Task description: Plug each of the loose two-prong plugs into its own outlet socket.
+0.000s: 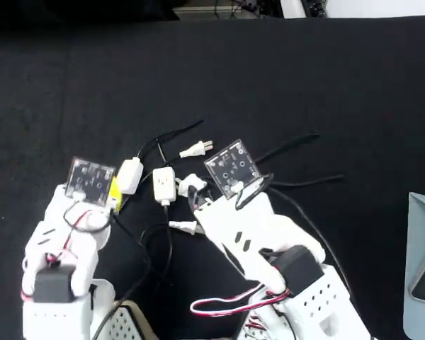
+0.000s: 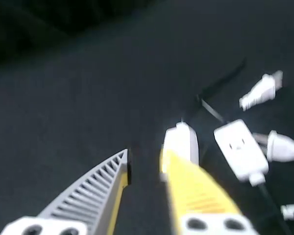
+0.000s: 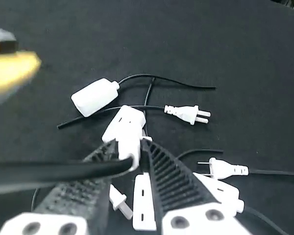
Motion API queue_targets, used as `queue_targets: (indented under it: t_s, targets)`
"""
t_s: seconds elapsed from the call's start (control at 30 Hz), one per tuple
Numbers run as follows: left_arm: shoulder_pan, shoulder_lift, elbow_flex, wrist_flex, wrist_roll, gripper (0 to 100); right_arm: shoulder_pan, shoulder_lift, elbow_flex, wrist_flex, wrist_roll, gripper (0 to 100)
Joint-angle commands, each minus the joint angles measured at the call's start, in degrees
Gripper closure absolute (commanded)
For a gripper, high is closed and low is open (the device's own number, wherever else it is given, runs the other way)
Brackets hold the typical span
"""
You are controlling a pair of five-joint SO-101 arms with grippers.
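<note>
left gripper: outlet block just ahead, not touching | right gripper: plug held at its tips; far plug beyond; side plug beside; socket beneath | all on table

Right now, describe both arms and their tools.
The left arm and right arm are white shells with red, white and black wires. The left tool has one grey ribbed finger and one yellow. The right tool has black ribbed fingers on white bases.

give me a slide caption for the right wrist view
right gripper clamped on a white plug, a loose two-prong plug lying beyond on the black table
</note>
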Motion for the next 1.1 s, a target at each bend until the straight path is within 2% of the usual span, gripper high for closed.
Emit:
queue_targets:
  t_s: [0.0,0.23,0.5,0.97,1.07]
  targets:
    - [-0.5,14.5,-7.1,-0.4,0.5,79,1.1,-0.1,-0.4,-1.3,-0.4,98.7]
    - [-0.5,40.2,-21.4,-0.4,0.7,75,1.1,-0.2,0.6,-1.4,-0.4,98.7]
    - [-0.7,65.7,-35.9,-0.4,0.4,75,1.1,-0.2,1.7,-2.5,-0.4,98.7]
    - [-1.8,97.8,-56.7,-0.4,0.3,75,1.1,-0.2,1.7,-2.5,-0.4,98.7]
    - [-2.3,102.0,-59.4,-0.2,-2.8,77,1.1,-0.3,1.7,-2.5,-0.4,98.7]
